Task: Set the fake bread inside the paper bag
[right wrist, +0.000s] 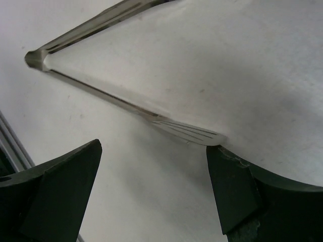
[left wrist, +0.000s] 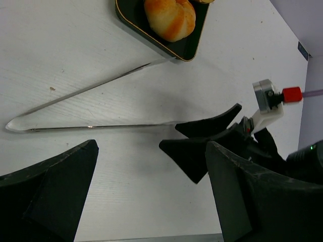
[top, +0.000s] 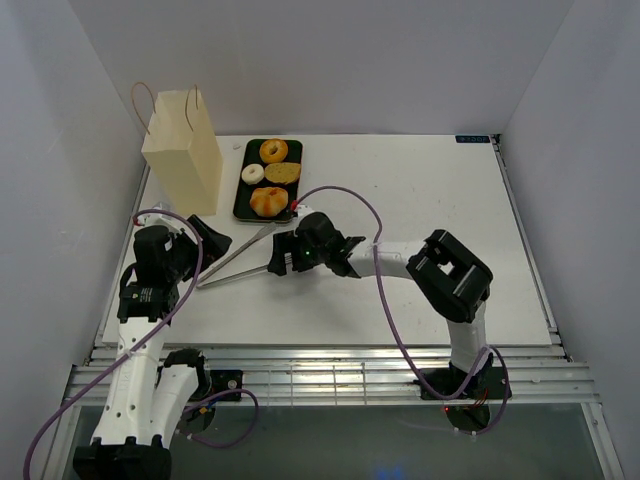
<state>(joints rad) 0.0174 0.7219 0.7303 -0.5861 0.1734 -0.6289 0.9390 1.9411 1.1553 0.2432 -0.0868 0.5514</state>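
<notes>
The paper bag (top: pixel 183 148) stands upright at the far left of the table (top: pixel 450 220), its two loop handles raised, just beside the left edge of a black tray (top: pixel 240 205). All four pieces of bread lie on this tray: the orange-brown ring (top: pixel 273 151) at the far end, the white ring (top: pixel 253 173) and the flat tan piece (top: pixel 283 172) side by side in the middle, and the golden bun (top: pixel 269 201) at the near end. A pair of metal tongs (left wrist: pixel 91 126) lies flat on the table near the tray, arms spread, hinge toward the left arm and tips toward the tray. The left claw (left wrist: pixel 151 147) hovers near the hinge end, released, jaws wide apart, holding nothing. The right claw (right wrist: pixel 154 147) is also released, its jaws spread on either side of the slotted tip of one tong arm; that tip lies close to one finger, and contact cannot be determined
</notes>
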